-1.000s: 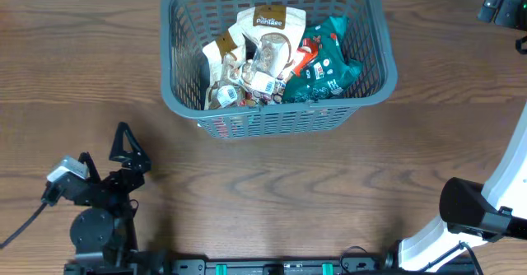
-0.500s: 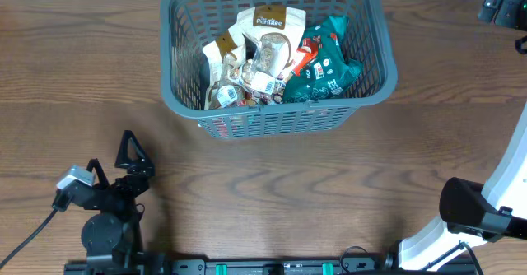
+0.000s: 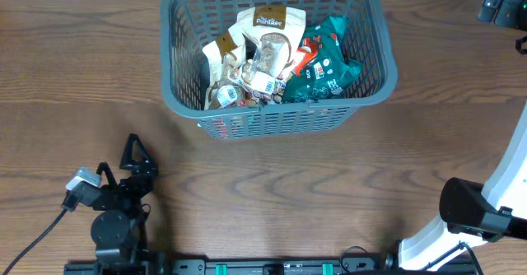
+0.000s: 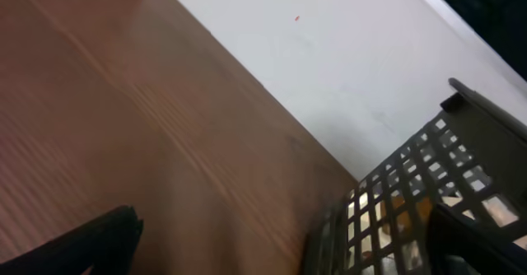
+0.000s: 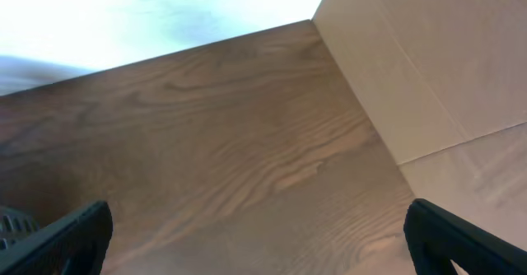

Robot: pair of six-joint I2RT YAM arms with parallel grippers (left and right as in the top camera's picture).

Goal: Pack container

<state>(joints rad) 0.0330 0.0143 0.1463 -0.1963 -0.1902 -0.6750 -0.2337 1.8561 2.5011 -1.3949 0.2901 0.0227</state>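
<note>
The container (image 3: 185, 102), a large dark grey lattice basket, stands at the back middle of the wooden table. It holds several packets: white and tan ones (image 3: 262, 40) on the left and a teal one (image 3: 329, 61) on the right. My left gripper (image 3: 133, 153) is near the front left, well short of the basket, open and empty. In the left wrist view its fingers (image 4: 280, 254) are spread wide, with the basket's wall (image 4: 412, 193) ahead at the right. My right gripper (image 3: 501, 2) is at the far right corner; its fingers (image 5: 263, 250) are open over bare wood.
The left arm's base (image 3: 111, 230) sits at the front left edge and the right arm's base (image 3: 469, 209) at the front right. A tan board (image 5: 428, 61) borders the table's right end in the right wrist view.
My left gripper and arm have shifted a little to the right and toward the front edge. The basket, its packets and the right arm have not moved.
</note>
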